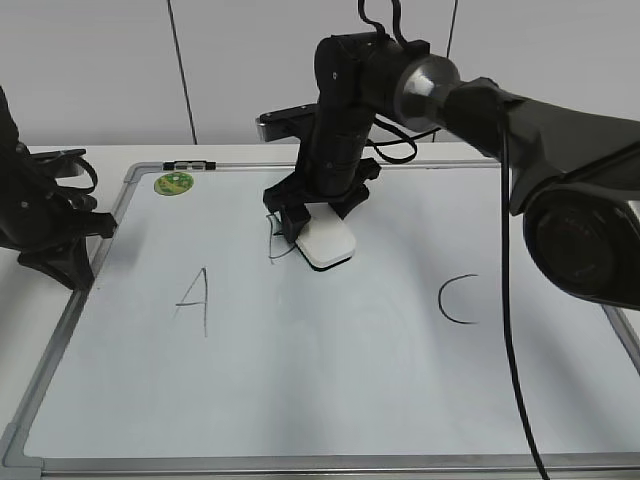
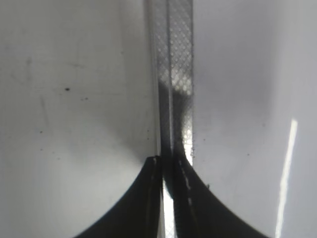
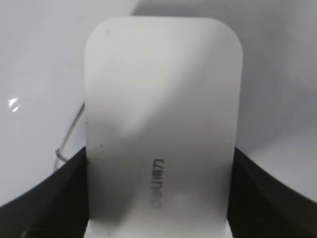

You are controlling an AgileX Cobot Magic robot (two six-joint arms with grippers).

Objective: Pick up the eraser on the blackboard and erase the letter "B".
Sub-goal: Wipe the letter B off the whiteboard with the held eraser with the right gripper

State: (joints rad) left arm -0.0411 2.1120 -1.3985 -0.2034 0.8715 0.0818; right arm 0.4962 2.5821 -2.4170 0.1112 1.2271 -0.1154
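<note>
The white eraser (image 1: 327, 245) (image 3: 161, 124) lies flat on the blackboard (image 1: 330, 400), held between my right gripper's (image 1: 318, 222) (image 3: 158, 193) two black fingers. It covers most of the letter "B" (image 1: 274, 240); only thin dark strokes show at the eraser's left edge, also seen in the right wrist view (image 3: 72, 134). The letter "A" (image 1: 193, 299) is to the left, the "C" (image 1: 458, 300) to the right. My left gripper (image 1: 60, 250) (image 2: 168, 163) is shut and empty, resting over the board's left frame (image 2: 173, 74).
A small round green magnet (image 1: 173, 183) sits at the board's far left corner, next to a black marker (image 1: 188, 164) on the frame. The right arm (image 1: 520, 120) reaches in from the right over the board.
</note>
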